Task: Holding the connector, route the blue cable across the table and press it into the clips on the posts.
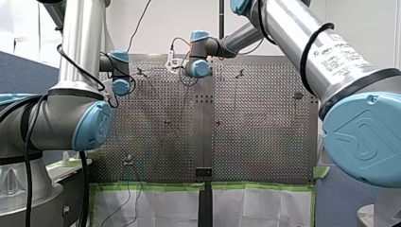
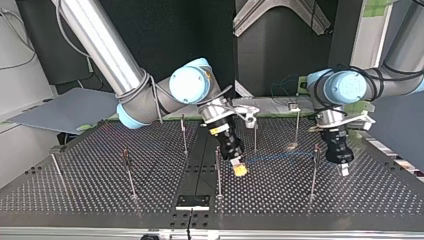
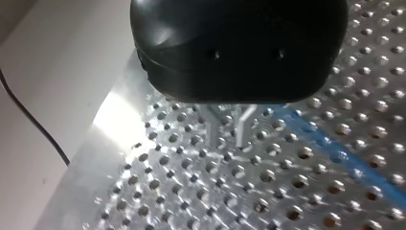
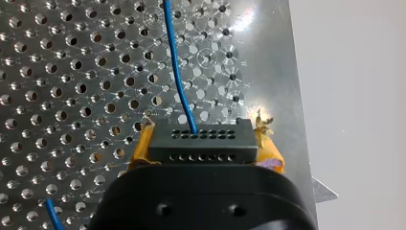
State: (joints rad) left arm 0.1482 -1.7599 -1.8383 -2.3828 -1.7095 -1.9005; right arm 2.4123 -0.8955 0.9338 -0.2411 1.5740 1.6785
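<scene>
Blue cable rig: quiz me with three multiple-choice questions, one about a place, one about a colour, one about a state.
1. In the top view, where over the table does my right gripper hang? A near its middle; B at a far corner; C off its edge.
2. What colour are that gripper's pads? A green; B yellow; C red.
3. What is that gripper doing? A wide open and empty; B out of sight; C shut on the connector.
Answers: 1 A, it hangs beside the middle post. 2 B, yellow shows on either side of the connector in the right wrist view. 3 C, the black connector sits clamped between the pads, with the blue cable running out of it.
</scene>
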